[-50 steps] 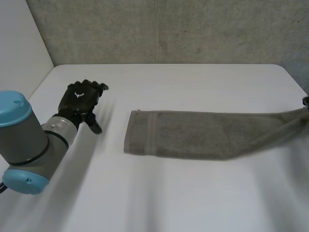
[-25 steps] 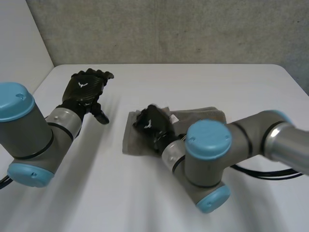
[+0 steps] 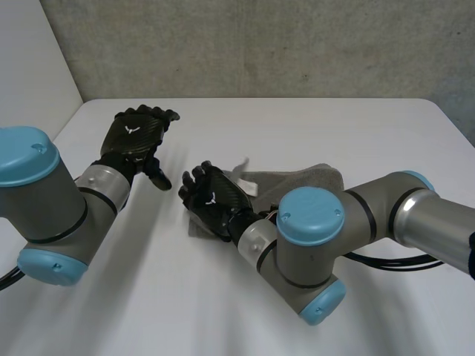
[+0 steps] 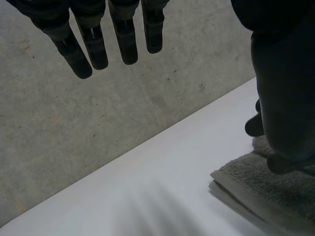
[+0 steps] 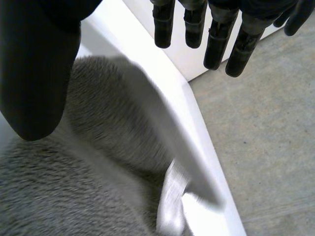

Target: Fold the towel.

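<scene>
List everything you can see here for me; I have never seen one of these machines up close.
towel: one, grey-brown, lying in layers on the middle of the table, partly under the right hand
table: one, white, carrying the towel
wall: one, grey concrete, behind the table
side panel: one, white, beside the table on the left arm's side
arms: two, grey with light-blue caps; left arm, right arm reaching across the towel
left hand: one, black, fingers straight, over bare table apart from the towel
right hand: one, black, fingers straight, over the towel's end nearest the left hand
</scene>
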